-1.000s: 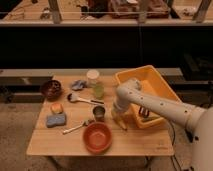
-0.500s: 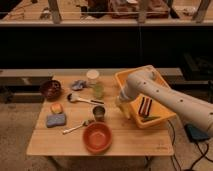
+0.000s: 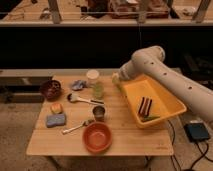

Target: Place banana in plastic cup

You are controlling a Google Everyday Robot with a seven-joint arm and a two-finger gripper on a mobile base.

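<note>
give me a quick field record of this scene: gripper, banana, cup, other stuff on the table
gripper: the gripper is at the left edge of the yellow bin, just right of the plastic cup
banana: a pale-yellow piece at the gripper looks like the banana; held in the gripper
plastic cup: upright near the table's back, nothing visible in it
table: wooden table
front: orange bowl, metal spoon, short metal cup
left: dark bowl, blue sponge, brush
bin contents: dark sticks
</note>
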